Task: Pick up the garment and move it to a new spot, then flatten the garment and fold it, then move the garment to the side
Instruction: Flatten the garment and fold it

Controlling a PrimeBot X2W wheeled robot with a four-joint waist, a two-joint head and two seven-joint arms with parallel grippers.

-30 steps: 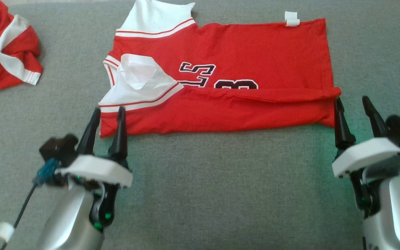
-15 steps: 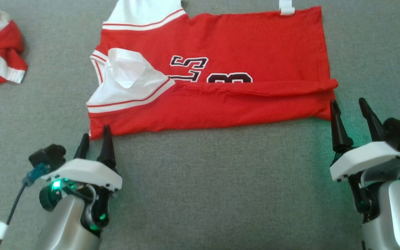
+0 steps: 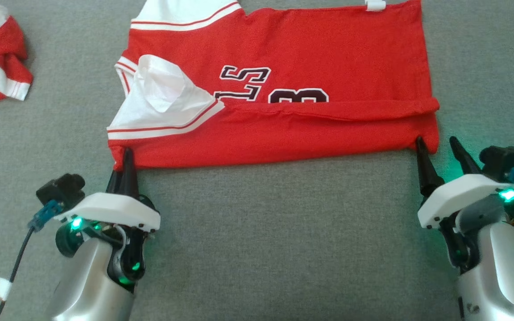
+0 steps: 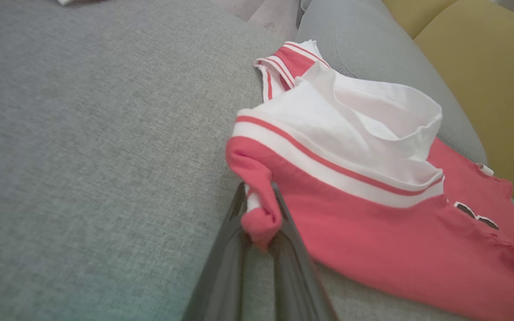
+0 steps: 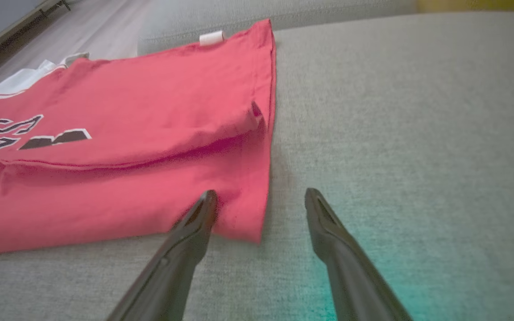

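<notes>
The red-and-white basketball jersey point(image 3: 283, 129) lies half-folded toward the far edge of the grey upholstered cushion point(image 3: 257, 232). The left gripper point(image 3: 125, 156) pinches its near left corner. The right gripper point(image 3: 436, 142), fingers apart, straddles the near right corner, likely for a matched lift.

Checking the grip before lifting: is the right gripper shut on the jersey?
No, the right gripper stands open, fingers apart at the jersey corner.

Silver forearms point(image 3: 85, 285), white wrist covers point(image 3: 109, 214), dark pincers point(image 3: 125, 156)
</notes>
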